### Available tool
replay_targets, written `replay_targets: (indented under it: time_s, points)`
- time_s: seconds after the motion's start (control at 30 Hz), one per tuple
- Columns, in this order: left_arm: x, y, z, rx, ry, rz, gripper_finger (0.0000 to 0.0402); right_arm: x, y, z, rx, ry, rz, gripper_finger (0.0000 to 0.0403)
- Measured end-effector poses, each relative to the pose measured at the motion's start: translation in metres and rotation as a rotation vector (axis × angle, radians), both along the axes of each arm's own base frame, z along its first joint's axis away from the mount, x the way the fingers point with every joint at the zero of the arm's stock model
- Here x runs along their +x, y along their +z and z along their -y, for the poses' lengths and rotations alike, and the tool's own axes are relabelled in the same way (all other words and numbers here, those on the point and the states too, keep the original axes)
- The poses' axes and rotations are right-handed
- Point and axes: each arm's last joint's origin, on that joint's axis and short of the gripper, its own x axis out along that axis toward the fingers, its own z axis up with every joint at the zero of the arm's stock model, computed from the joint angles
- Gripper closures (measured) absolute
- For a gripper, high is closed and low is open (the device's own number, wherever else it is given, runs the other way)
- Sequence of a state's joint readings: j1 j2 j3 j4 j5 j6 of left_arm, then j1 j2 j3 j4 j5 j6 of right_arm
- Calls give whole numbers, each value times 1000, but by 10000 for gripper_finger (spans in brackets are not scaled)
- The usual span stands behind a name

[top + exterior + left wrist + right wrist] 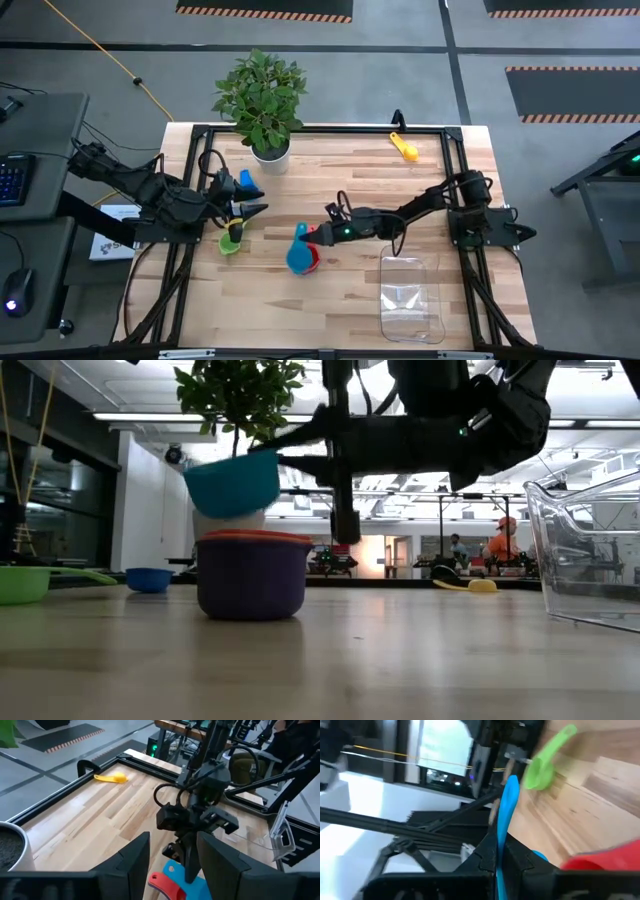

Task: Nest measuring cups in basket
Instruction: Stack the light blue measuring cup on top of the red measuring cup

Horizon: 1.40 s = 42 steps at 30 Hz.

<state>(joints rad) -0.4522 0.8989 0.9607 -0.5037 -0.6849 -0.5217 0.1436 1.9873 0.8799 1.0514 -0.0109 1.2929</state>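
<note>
Right gripper (pixel 322 234) grips the light blue cup (pixel 298 256) by its handle, above the stacked cups (pixel 252 574) at table centre. Left gripper (pixel 258 196), fingers apart and empty, waits high over the table at left.

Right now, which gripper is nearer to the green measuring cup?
Right. The left gripper hovers high above the green measuring cup at the table's left side; the right gripper is nearer, lower down at mid-table, shut on the light blue cup.
</note>
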Motion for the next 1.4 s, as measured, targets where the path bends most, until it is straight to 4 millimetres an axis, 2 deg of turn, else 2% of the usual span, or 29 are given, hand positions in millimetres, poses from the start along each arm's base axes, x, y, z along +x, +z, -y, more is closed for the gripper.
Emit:
replay_targets:
  time_s: [0.23,0.67,0.8,1.13,1.23,1.4]
  points:
    - [0,0,0,0,0,0,248,-1,-9,0,-3,-12,-91,403]
    - [0,0,0,0,-1,0,248,-1,-13,7,-10,-23,-134,391]
    - [0,0,0,0,-1,0,248,0,-13,9,-8,-30,-135,360]
    - [0,0,0,0,-2,-1,248,-5,0,24,-61,-17,-194,234]
    - [0,0,0,0,-2,-1,248,-11,9,31,-103,-7,-261,217]
    - [0,0,0,0,-2,-1,248,-31,27,40,-196,10,-433,212]
